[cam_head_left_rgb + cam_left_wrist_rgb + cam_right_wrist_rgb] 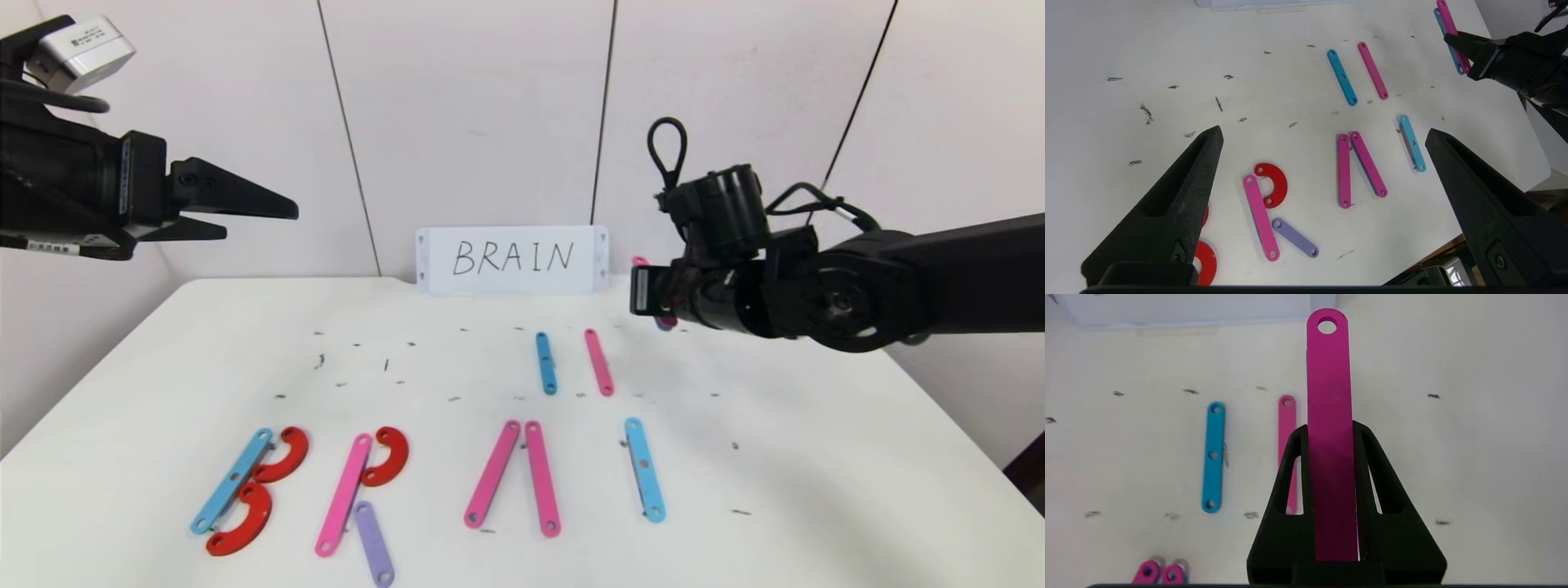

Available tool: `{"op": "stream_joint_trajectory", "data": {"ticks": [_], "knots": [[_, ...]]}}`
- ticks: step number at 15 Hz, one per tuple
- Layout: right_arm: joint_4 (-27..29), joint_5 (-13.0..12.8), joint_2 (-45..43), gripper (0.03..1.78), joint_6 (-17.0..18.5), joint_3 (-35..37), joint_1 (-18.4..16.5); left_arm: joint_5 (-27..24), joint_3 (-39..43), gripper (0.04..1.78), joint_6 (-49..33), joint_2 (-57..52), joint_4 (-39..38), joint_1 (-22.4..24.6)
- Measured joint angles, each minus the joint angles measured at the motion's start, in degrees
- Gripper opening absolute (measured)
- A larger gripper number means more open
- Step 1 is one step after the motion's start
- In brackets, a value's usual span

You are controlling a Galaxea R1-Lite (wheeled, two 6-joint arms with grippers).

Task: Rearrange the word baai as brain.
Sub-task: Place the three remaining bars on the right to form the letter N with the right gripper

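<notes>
Right gripper (1331, 428) was clamped on a pink bar (1329, 416), which stuck out past its fingertips, and hung above the far right part of the table (816, 457), right of the white card (512, 260) reading BRAIN. In the left wrist view a blue bar (1449, 41) showed right against the held pink one, though whether it was gripped too could not be told.

Well apart from that gripper, along the near edge, lay the strip letters. At far left stood a B: a blue bar (233, 480) with two red curves (282, 457) beside it. Next came an R: a pink bar (344, 496), a red curve (386, 456) at its top and a purple bar (374, 543) as its leg. Then two pink bars (492, 474) met at their tops in an A with no crossbar, and a single blue bar (644, 469) lay to their right as an I. Between this row and the card, near the right gripper, lay a short blue bar (546, 363) and a short pink bar (598, 363), side by side without touching.

Left gripper (261, 214) hung high over the table's left side, its jaws spread wide around nothing.
</notes>
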Motion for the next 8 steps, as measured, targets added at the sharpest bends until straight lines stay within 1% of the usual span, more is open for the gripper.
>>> {"op": "stream_joint_trajectory", "data": {"ticks": [4, 6, 7, 8], "knots": [[-0.17, 4.74, -5.0, 0.3, -0.33, 11.02, -2.77, 0.0, 0.21, 1.73, -0.02, 0.18, 0.02, -0.16], [-0.63, 5.27, -6.34, 0.3, -0.2, 15.68, -3.29, -0.02, 0.34, 1.73, -0.02, 0.29, 0.02, -0.44], [-1.8, 5.35, -6.73, 0.3, -0.02, 18.08, -3.45, 0.02, 0.37, 1.73, -0.02, 0.33, 0.06, -0.6], [-4.14, 5.44, -6.95, 0.3, -0.02, 20.59, -3.5, 0.0, 0.39, 1.73, 0.0, 0.35, 0.06, -0.68]]}}
